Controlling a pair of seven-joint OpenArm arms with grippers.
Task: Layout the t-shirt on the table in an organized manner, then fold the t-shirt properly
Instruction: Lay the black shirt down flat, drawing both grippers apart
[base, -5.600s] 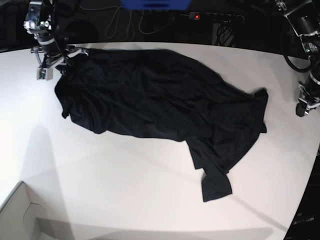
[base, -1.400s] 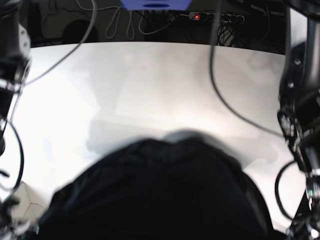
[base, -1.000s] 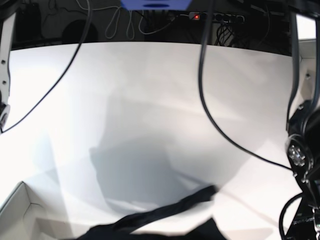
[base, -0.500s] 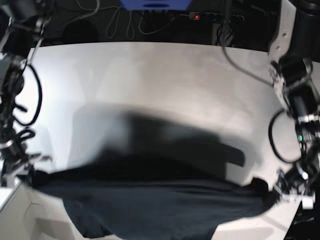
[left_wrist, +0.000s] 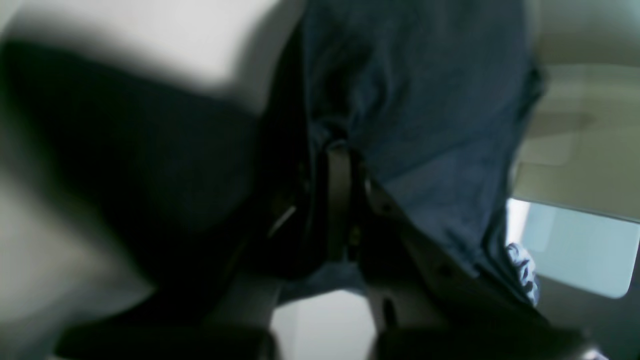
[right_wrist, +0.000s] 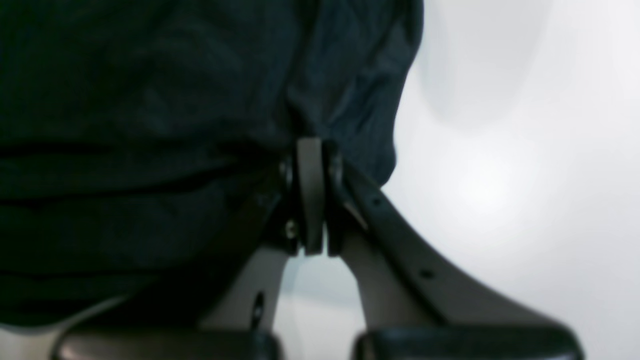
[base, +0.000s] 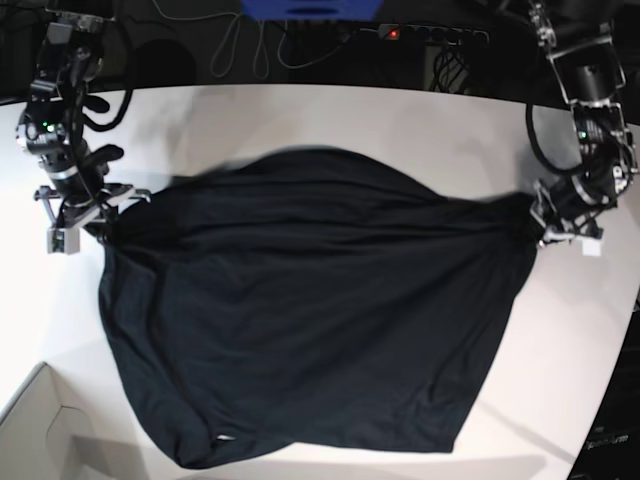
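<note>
The black t-shirt (base: 300, 310) lies spread wide over the white table (base: 330, 115), stretched between my two grippers. In the base view my left gripper (base: 545, 228) pinches the shirt's right-hand corner. My right gripper (base: 95, 222) pinches its left-hand corner. The left wrist view shows the left gripper (left_wrist: 340, 150) shut on bunched dark fabric (left_wrist: 425, 100). In the right wrist view the right gripper (right_wrist: 311, 145) is clamped on the cloth's edge (right_wrist: 125, 125), with bare table (right_wrist: 525, 150) beside it. The hem hangs near the table's front edge.
A pale cardboard box corner (base: 40, 430) sits at the front left. Behind the table's far edge lie a power strip (base: 430, 35), cables and a blue object (base: 310, 8). The table's curved edge runs down the right side (base: 625, 330).
The shirt was swinging in the air close to the camera. Now both arms have moved to the far side of the table and the shirt lies spread between them.
</note>
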